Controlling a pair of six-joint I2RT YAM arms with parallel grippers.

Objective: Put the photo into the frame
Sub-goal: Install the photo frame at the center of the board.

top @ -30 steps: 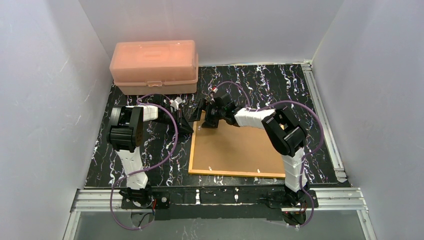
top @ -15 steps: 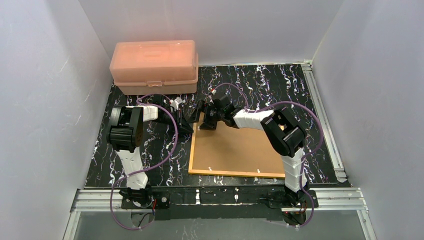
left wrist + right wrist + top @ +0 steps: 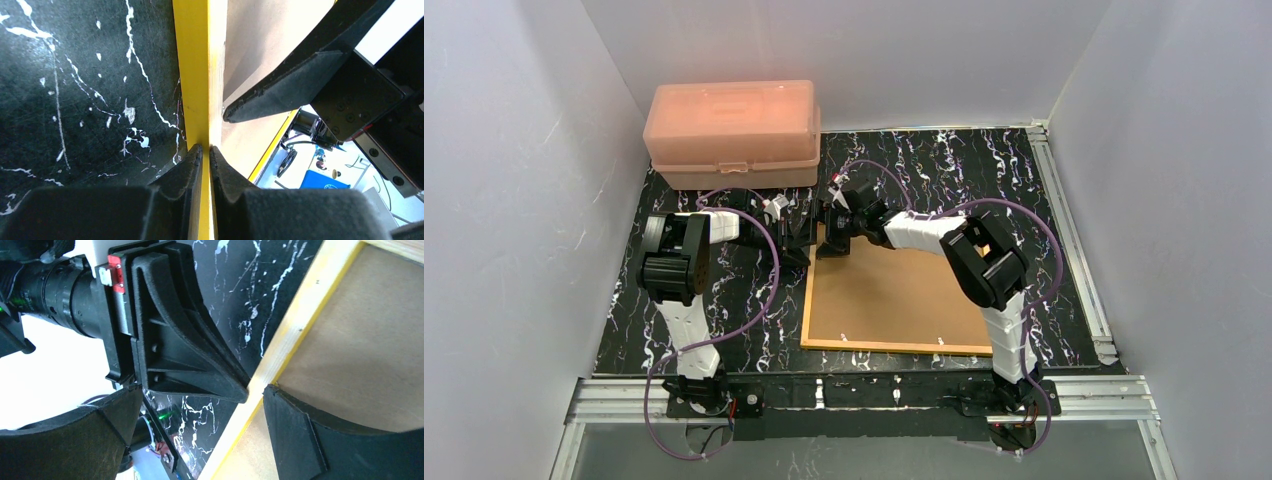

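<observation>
The frame (image 3: 894, 347) lies back up on the table, with the brown backing board (image 3: 894, 295) inside it. My left gripper (image 3: 802, 243) is shut on the frame's left rail near the far left corner. In the left wrist view its fingertips (image 3: 205, 150) pinch the yellow and wood edge (image 3: 192, 75). My right gripper (image 3: 832, 238) is open over that same corner. In the right wrist view (image 3: 200, 430) one finger hangs over the backing board (image 3: 360, 350) and the other off the wooden rail (image 3: 290, 340). The photo is not in view.
A pink plastic box (image 3: 732, 132) stands shut at the far left, just behind the two grippers. The black marbled table (image 3: 944, 170) has side rails and white walls around it. The left gripper (image 3: 185, 355) fills the space beside my right fingers.
My right gripper has slid left along the frame's far edge to the far left corner, closer to the left gripper. The left gripper and the frame have not moved.
</observation>
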